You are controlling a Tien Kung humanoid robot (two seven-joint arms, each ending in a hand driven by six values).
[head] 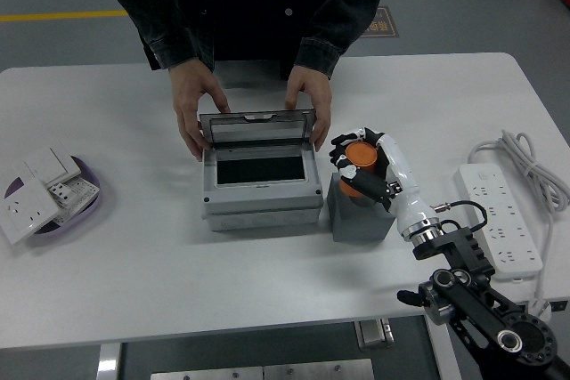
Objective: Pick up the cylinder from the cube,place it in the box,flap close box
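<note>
My right hand [356, 165] is shut on the orange cylinder [360, 156] and holds it a little above the dark grey cube [358, 214]. Left of the cube stands the grey box [260, 189], its flap lid [258, 128] raised at the back and the dark inside showing. A person in a dark jacket stands at the far side with a hand [198, 104] on the lid's left end and the other hand [309, 100] on its right end. My left arm does not show.
A purple dish [89, 206] with white switch parts lies at the left edge. A white power strip [499, 218] with its cable lies at the right.
</note>
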